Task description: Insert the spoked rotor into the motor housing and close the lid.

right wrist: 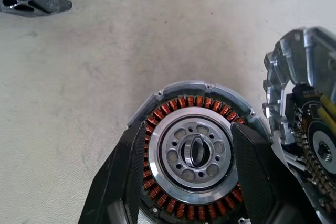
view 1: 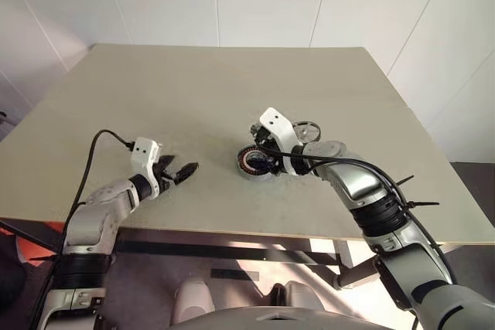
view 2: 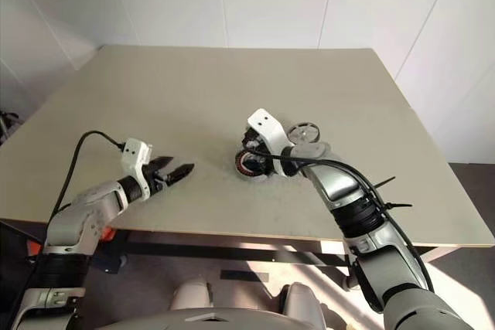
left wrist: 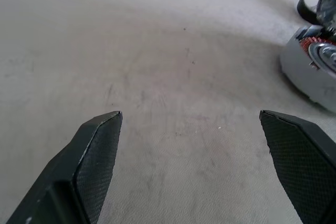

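The round grey motor housing (view 1: 249,166) lies on the table right of centre, its ring of copper coils (right wrist: 173,106) facing up. Inside the coils sits a silver disc with round holes around its hub. My right gripper (right wrist: 189,125) hangs just over it, open, one finger on each side of the disc's rim. The lid (right wrist: 294,93) stands tilted open at the housing's far side, wiring showing on its inner face. My left gripper (view 1: 179,169) hovers low over bare table left of the housing, wide open and empty.
The beige table (view 1: 193,90) stretches far behind and to the left of the housing. Its front edge (view 1: 232,231) runs just below both grippers. A seam (view 1: 387,103) crosses the right part of the tabletop. White walls stand behind.
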{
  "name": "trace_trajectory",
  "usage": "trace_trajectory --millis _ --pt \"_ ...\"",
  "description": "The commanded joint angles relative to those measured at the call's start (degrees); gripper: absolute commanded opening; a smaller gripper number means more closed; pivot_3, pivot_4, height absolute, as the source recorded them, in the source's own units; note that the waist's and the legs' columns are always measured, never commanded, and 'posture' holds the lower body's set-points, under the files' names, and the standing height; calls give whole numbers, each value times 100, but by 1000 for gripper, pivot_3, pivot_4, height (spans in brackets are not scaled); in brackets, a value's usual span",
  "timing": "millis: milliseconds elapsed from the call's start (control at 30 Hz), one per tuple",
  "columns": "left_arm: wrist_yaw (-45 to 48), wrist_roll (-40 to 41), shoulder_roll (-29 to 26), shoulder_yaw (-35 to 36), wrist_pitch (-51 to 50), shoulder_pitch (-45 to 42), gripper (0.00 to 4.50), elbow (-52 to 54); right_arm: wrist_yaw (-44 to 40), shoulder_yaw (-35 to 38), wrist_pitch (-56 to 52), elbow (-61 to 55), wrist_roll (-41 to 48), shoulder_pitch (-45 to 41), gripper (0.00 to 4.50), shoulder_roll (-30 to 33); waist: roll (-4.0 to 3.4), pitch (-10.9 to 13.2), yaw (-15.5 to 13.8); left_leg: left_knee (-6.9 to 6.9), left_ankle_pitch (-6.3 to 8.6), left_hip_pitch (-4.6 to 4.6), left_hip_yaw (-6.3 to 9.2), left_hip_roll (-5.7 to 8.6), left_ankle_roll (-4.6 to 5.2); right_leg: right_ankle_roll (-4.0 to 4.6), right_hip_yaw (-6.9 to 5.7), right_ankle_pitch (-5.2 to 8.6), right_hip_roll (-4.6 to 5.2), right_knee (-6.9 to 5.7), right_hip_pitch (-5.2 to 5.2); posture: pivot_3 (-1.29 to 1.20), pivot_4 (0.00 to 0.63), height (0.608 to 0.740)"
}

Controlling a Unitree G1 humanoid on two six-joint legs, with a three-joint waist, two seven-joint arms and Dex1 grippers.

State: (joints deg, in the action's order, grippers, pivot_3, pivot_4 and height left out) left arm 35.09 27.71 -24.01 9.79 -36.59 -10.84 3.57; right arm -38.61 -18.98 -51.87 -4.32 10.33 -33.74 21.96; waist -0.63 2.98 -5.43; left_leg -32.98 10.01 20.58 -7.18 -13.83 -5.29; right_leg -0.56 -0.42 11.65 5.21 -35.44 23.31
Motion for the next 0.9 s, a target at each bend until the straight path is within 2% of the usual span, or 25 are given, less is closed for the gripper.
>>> trace_trajectory --millis 33,200,300,333,900 --pt "132 559 -18 268 -214 -267 4432 523 -35 160 -26 -184 127 -124 1941 -44 0 0 -4 0 0 0 0 0 0 0 0 0 0 0 0 0 0 740" --pt "126 597 -94 119 -319 -279 4432 647 63 79 68 18 11 -90 252 -53 0 0 11 0 0 -1 -1 1 0 0 -1 0 0 0 0 0 0 740" --pt "103 562 -96 82 -312 -233 4432 630 101 125 93 127 -14 -101 252 -61 0 0 12 0 -1 0 -1 0 -2 0 -1 0 -1 0 1 0 0 740" --pt "102 559 -93 71 -316 -212 4432 640 125 164 105 186 -21 -122 117 -66 0 0 10 1 -3 1 -1 0 -5 0 -1 0 -1 0 2 0 0 740" --pt "-45 380 -121 -28 -273 -145 4432 506 215 -57 253 556 -216 70 117 -230 0 0 10 0 -3 3 0 0 -4 0 -2 0 -1 2 1 0 0 740"
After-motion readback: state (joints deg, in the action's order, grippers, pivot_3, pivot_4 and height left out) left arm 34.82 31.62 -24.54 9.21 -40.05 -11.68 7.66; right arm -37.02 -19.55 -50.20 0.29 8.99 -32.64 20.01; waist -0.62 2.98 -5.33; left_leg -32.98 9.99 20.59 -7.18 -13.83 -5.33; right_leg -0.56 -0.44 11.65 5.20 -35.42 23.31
